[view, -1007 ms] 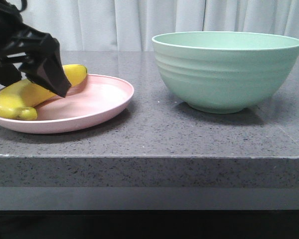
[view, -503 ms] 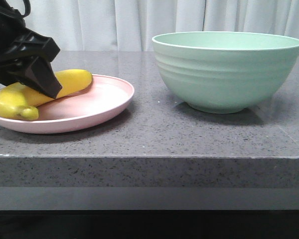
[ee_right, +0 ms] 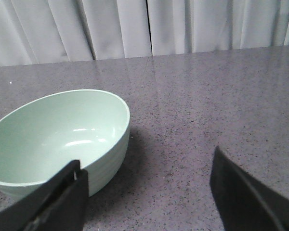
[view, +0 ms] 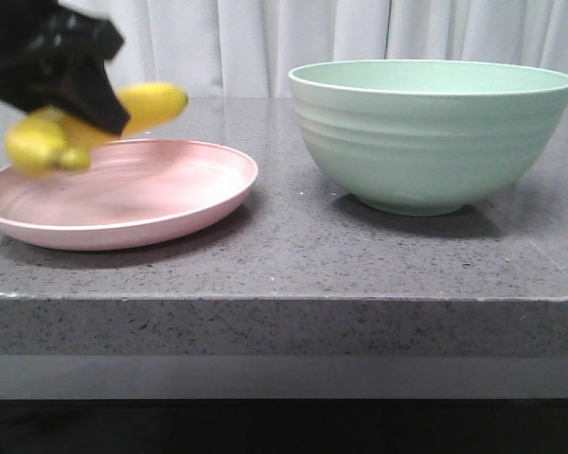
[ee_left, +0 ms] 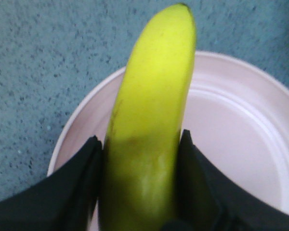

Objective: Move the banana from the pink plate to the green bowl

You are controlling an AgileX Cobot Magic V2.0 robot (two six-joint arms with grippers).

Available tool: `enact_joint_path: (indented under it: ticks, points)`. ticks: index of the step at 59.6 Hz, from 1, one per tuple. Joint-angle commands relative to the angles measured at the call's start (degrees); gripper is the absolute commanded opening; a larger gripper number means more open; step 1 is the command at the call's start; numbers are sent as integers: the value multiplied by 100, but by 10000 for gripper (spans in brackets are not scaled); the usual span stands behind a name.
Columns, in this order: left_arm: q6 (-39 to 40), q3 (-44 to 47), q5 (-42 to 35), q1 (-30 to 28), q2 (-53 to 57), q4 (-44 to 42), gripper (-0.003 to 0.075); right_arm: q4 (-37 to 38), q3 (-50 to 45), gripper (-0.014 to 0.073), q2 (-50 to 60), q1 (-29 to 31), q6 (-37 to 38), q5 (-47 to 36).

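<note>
The yellow banana [view: 150, 104] hangs in the air above the pink plate [view: 170, 203], at the left of the front view. My left gripper [view: 76, 99] is shut on the banana's middle. In the left wrist view the banana [ee_left: 151, 110] sits pinched between both black fingers [ee_left: 84, 178], with the pink plate [ee_left: 241, 134] below it. The mint-green bowl [view: 431, 132] stands to the right of the plate, with nothing inside it. My right gripper [ee_right: 147, 187] is open beside the green bowl [ee_right: 58, 134], holding nothing.
Plate and bowl rest on a grey speckled counter [view: 293, 255] whose front edge runs across the lower front view. A white curtain [view: 265, 43] hangs behind.
My left gripper has lifted the banana off the plate, up and slightly right. The plate now lies bare. The bowl has not moved.
</note>
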State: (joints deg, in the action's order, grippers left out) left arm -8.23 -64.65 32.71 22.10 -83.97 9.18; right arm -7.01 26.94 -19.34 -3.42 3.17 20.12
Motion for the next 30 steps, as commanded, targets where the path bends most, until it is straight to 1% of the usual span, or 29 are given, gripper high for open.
enact_joint_path:
  ticks: [1,6,9,16,21,24,30]
  points:
    - [14,-547,-75,36,451,294,57,62,206,546,-91,35,-19,-426]
    - [14,-811,2,142,593,399,51,47,206,546,-91,35,-19,-420]
    - [14,-949,31,302,669,412,51,-50,206,546,-91,35,-19,-420]
    - [14,-1090,41,786,728,412,51,-532,206,546,-177,35,-19,-420]
    - [14,-1121,30,1166,728,412,51,-1035,273,546,-352,35,-19,-403]
    - [14,-1121,29,1403,728,412,51,-1550,353,546,-483,1,-19,-403]
    - [14,-1121,-5,1770,728,412,51,-2223,569,546,-784,-140,-43,-403]
